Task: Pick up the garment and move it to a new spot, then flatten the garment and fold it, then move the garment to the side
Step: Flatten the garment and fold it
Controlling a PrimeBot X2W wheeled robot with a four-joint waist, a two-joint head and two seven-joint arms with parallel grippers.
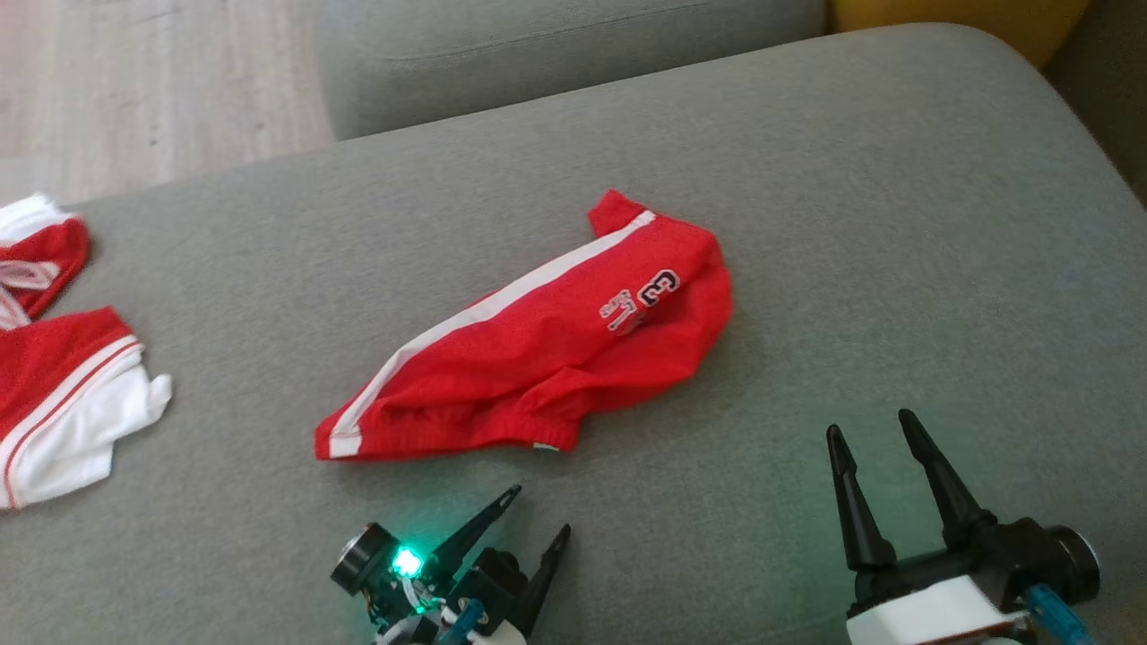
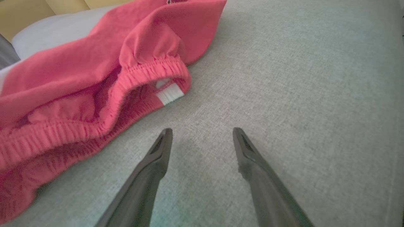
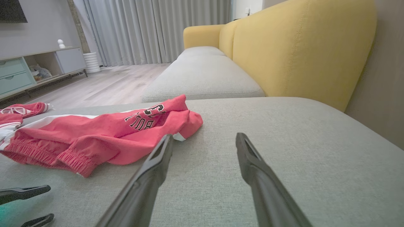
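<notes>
Left gripper, right gripper wide, empty — garment ahead, right wrist view: yellow backrest

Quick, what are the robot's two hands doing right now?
Left gripper: open, empty, just short of the red garment.
Right gripper: open, empty.

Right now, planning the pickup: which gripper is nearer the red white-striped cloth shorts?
Left: the left gripper is just short of the red shorts; right gripper farther off, rightward.
</notes>
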